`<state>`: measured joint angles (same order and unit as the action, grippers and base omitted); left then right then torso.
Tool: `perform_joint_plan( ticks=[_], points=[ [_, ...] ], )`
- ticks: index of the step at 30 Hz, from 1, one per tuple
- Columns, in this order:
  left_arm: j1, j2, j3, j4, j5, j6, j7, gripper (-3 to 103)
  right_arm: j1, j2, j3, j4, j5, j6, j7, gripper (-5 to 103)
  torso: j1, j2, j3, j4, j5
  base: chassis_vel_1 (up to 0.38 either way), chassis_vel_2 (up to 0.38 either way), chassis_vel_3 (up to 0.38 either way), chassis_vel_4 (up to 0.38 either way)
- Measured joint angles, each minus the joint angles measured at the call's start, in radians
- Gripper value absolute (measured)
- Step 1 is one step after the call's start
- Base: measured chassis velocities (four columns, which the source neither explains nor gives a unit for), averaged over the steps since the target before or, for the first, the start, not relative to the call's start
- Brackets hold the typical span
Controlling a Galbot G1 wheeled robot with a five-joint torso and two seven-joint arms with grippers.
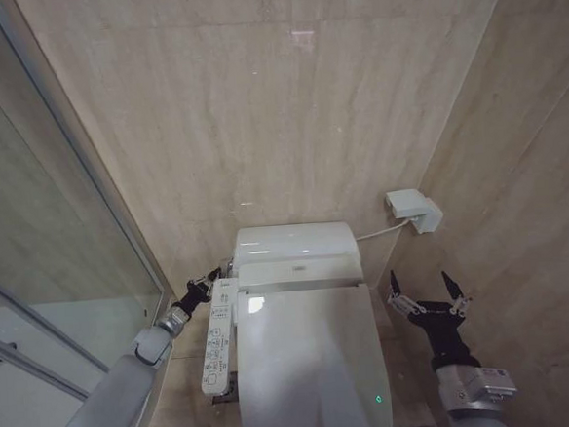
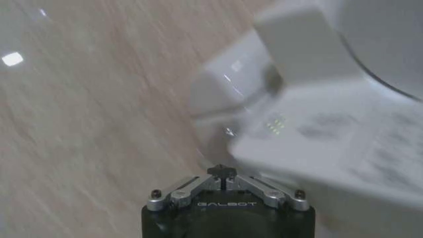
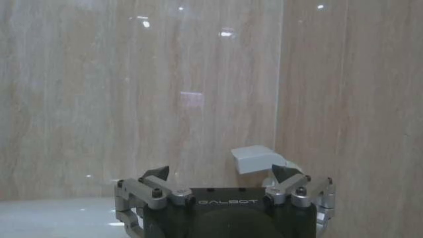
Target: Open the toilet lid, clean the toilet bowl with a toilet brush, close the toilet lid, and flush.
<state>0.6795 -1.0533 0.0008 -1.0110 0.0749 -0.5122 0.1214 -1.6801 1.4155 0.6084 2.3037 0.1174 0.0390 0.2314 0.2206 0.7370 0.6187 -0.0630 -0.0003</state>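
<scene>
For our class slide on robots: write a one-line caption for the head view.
Toilet lid down; left tool shut by the control panel, right tool open.

The toilet lid (image 1: pixel 313 368) is lying shut, covering the whole top of the toilet. On the left, the white control panel (image 1: pixel 216 337) is sticking out along the toilet's side, and the shower's glass wall (image 1: pixel 67 238) is hemming in a narrow strip of floor beyond it. The left gripper (image 1: pixel 207 279), fingers pinched together, is sitting in the tight gap at the panel's rear end, beside the tank (image 1: pixel 293 244). On the right, the right gripper (image 1: pixel 427 292) is hovering with fingers spread between toilet and side wall, below the white wall box (image 1: pixel 413 209).
</scene>
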Motion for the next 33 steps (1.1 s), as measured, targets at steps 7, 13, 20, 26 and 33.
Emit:
perform_joint_plan(
  ticks=[7, 13, 20, 26, 33],
  points=[
    [-0.003, -0.009, 0.007, 0.024, 0.007, -0.001, 0.007, 0, 0.0, 0.0, 0.0, 0.0, 0.0, 0.0, 0.0, 100, 0.0, 0.0, 0.0, -0.0016, -0.0003, 0.0, 0.0, 0.0, 0.0],
    [-0.024, -0.017, 0.007, 0.044, 0.008, -0.004, 0.011, 0, 0.0, 0.0, 0.0, 0.0, 0.0, 0.0, 0.0, 100, 0.0, -0.001, 0.0, -0.0012, -0.0006, 0.0, 0.0, 0.0, 0.0],
    [-0.035, -0.02, 0.007, 0.057, 0.008, -0.01, 0.011, 0, 0.0, 0.0, 0.0, 0.0, 0.0, 0.0, 0.0, 100, 0.0, 0.0, 0.0, -0.0011, -0.0001, 0.0, 0.0, 0.0, 0.0],
    [-0.036, -0.02, 0.006, 0.06, 0.007, -0.011, 0.01, 0, 0.0, 0.0, 0.0, 0.0, 0.0, 0.0, 0.0, 100, 0.0, 0.0, 0.0, -0.0011, 0.0, 0.0, 0.0, 0.0, 0.0],
    [-0.041, -0.019, 0.005, 0.064, 0.005, -0.012, 0.01, 0, 0.0, 0.0, 0.0, 0.0, 0.0, 0.0, 0.0, 100, 0.0, 0.0, 0.0, -0.0011, 0.0, 0.0, 0.0, 0.0, 0.0]
  ],
)
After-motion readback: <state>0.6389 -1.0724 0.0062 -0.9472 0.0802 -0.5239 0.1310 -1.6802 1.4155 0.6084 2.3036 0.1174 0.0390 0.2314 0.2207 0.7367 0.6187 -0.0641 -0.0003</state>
